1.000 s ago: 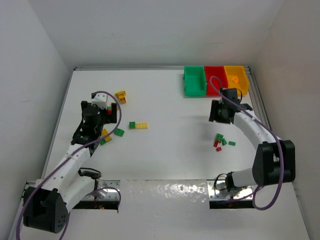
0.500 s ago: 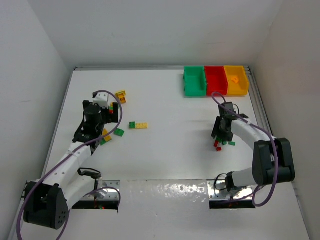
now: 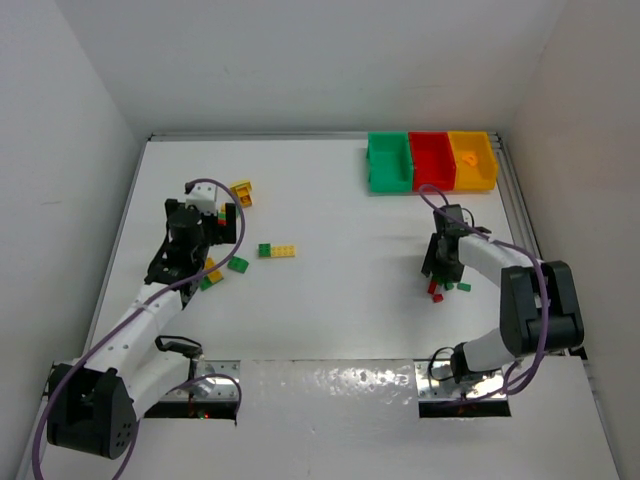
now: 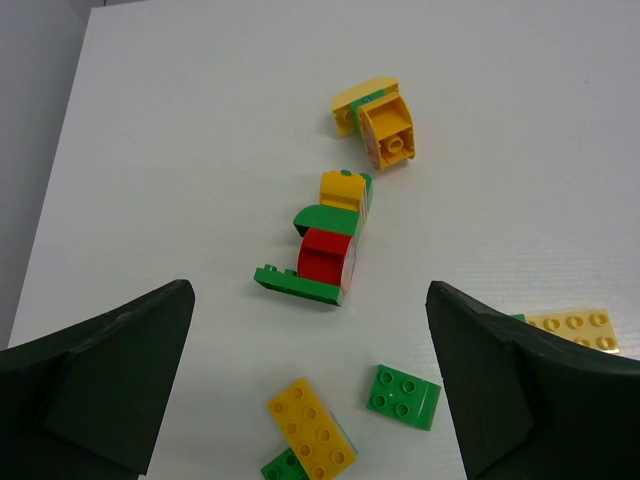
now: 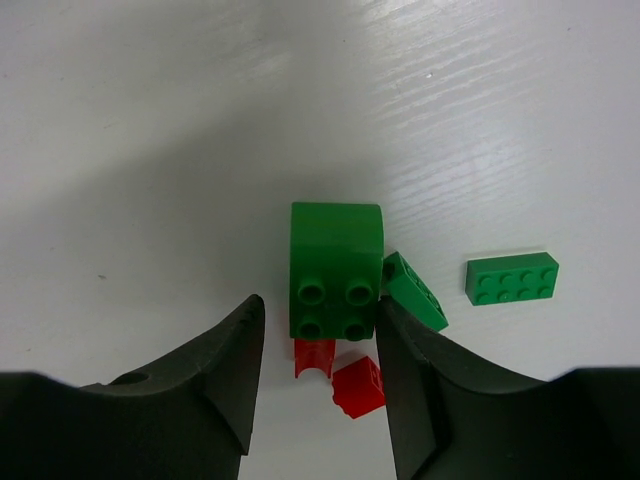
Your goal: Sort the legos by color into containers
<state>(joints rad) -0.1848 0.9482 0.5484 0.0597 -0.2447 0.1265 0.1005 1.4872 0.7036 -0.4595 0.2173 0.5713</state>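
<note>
White worktop [image 3: 340,310], white walls. Right end effector [image 5: 320,312]: jaws apart, one on each side of a green four-stud brick [image 5: 335,255], gap visible on the brick's left side. Red pieces [image 5: 357,385] just beside it. Left end effector [image 4: 308,290]: wide open, holding nothing, above a red-green-yellow cluster [image 4: 325,255]. Far right: green bin [image 3: 390,186], red bin [image 3: 432,184] and yellow-orange bin [image 3: 472,184] side by side.

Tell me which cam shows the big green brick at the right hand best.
Right wrist: the green brick is centred, studs visible, between the fingers of the right hand. Top external: mostly hidden under that hand. Left wrist: absent.
</note>
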